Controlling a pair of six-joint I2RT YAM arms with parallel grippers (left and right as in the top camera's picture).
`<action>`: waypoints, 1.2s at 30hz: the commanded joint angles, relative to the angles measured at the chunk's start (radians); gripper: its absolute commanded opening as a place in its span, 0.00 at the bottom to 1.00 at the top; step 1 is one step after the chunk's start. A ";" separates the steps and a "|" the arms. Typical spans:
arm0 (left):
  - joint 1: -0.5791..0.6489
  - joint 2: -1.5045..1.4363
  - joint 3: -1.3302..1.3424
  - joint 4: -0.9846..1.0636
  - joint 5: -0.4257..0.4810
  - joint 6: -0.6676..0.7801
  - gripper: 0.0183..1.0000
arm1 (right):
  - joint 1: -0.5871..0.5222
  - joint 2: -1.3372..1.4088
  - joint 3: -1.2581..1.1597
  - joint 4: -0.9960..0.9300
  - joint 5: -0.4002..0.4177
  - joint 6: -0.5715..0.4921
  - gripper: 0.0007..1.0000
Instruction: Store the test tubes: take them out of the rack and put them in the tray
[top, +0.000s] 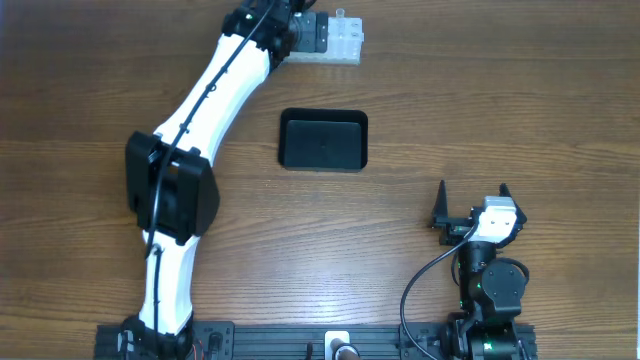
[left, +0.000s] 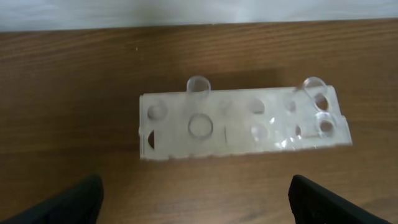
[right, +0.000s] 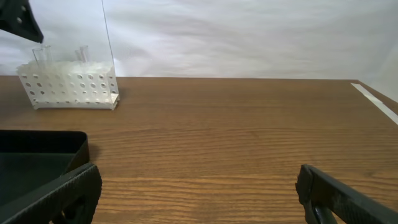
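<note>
- My left pincer (left: 194, 185) hangs over the rack (left: 242, 134) with its fingers spread wide and nothing between them. The rack lies just ahead of the fingertips, and its long axis runs across the gap, from one finger toward the other.
- I can make out two test tubes standing upright in the rack: a middle tube (left: 199, 87) and an end tube (left: 314, 87). Their long axes point up toward the pincer.
- The middle tube sits close to the pincer's centre line, so I judge it the easier first pick: ease forward and down over its rim.
- The tray (top: 323, 140) lies on the table (top: 520, 100), near the rack but not touching it, on the side toward the arm bases. As far as I can see it is empty.
- My right pincer (top: 472, 200) is open and holds nothing. It sits well apart from the rack, past the tray, so the left arm is by far the nearer one.
</note>
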 joint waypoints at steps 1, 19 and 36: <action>0.008 0.067 0.081 0.000 -0.042 0.011 0.94 | -0.005 -0.010 -0.005 -0.004 -0.007 0.003 0.99; 0.017 0.107 0.095 0.099 -0.040 0.011 0.88 | -0.005 -0.010 -0.005 -0.004 -0.007 0.003 0.99; 0.012 0.138 0.096 0.117 -0.018 0.011 0.82 | -0.005 -0.010 -0.005 -0.004 -0.007 0.003 0.99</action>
